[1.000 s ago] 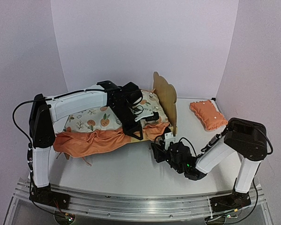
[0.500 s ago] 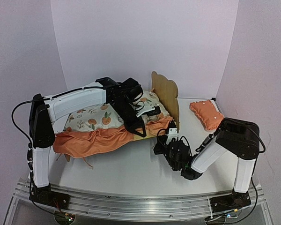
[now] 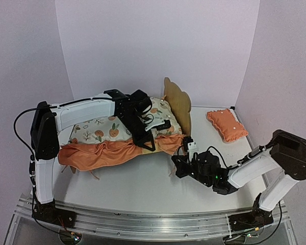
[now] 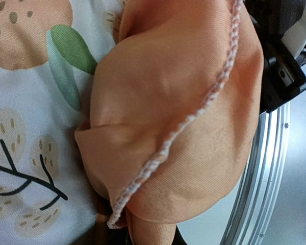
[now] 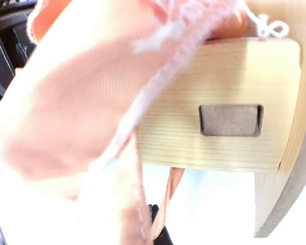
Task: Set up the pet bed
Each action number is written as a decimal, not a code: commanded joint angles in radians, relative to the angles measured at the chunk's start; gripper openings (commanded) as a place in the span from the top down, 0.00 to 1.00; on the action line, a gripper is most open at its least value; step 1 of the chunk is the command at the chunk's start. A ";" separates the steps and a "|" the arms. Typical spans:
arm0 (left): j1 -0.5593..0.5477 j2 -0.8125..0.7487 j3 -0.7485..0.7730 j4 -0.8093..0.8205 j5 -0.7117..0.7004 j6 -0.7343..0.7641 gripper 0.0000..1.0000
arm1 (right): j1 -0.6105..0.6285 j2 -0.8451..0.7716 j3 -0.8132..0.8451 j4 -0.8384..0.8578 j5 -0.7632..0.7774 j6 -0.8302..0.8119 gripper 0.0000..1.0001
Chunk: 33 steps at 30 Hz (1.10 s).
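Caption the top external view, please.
Left gripper on the mattress pad over the pet bed; right gripper near its corner; pillow aside.

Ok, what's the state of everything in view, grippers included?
pet bed: upright, mostly under the pad
mattress pad: on the bed, ruffle bunched at one corner
pillow: flat on table, apart from bed
left gripper: on the pad, open or shut unclear
right gripper: at the bed's near corner, unclear too

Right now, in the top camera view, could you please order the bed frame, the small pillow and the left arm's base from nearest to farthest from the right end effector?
1. The bed frame: its headboard end is just beside the right end effector.
2. The pillow: at the back right of the table.
3. The left arm's base: far left, at the near edge.
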 commanded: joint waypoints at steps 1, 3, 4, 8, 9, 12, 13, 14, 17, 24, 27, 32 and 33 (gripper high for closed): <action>0.023 -0.075 -0.069 0.226 -0.093 0.092 1.00 | 0.008 -0.070 0.009 -0.284 -0.155 0.062 1.00; 0.024 -0.077 -0.124 0.270 -0.116 0.118 1.00 | 0.008 -0.089 0.033 -0.371 -0.174 0.076 1.00; 0.024 -0.075 -0.149 0.291 -0.122 0.130 1.00 | 0.007 -0.098 0.047 -0.416 -0.184 0.083 1.00; 0.024 -0.059 -0.233 0.361 -0.140 0.170 1.00 | 0.007 -0.099 0.121 -0.571 -0.227 0.118 1.00; 0.024 -0.055 -0.252 0.373 -0.142 0.180 1.00 | 0.007 -0.095 0.133 -0.592 -0.235 0.131 1.00; 0.025 -0.051 -0.284 0.401 -0.128 0.197 0.84 | 0.008 -0.088 0.159 -0.633 -0.243 0.162 1.00; 0.024 -0.054 -0.289 0.405 -0.117 0.200 0.73 | 0.007 -0.087 0.176 -0.659 -0.246 0.164 1.00; 0.024 -0.062 -0.295 0.408 -0.102 0.204 0.66 | 0.007 -0.085 0.189 -0.686 -0.250 0.166 1.00; 0.024 -0.107 -0.331 0.427 -0.042 0.222 0.47 | 0.006 -0.070 0.237 -0.758 -0.277 0.163 1.00; 0.022 -0.400 -0.584 0.710 0.064 0.145 0.27 | -0.017 -0.045 0.277 -0.791 -0.358 0.228 1.00; -0.043 -0.571 -0.734 0.840 0.061 0.049 0.25 | -0.019 -0.037 0.279 -0.803 -0.360 0.264 1.00; -0.179 -0.648 -0.896 0.917 -0.006 -0.196 0.25 | -0.019 -0.029 0.273 -0.812 -0.359 0.336 1.00; -0.191 -0.632 -0.920 0.940 -0.012 -0.249 0.26 | -0.019 -0.027 0.274 -0.813 -0.358 0.351 1.00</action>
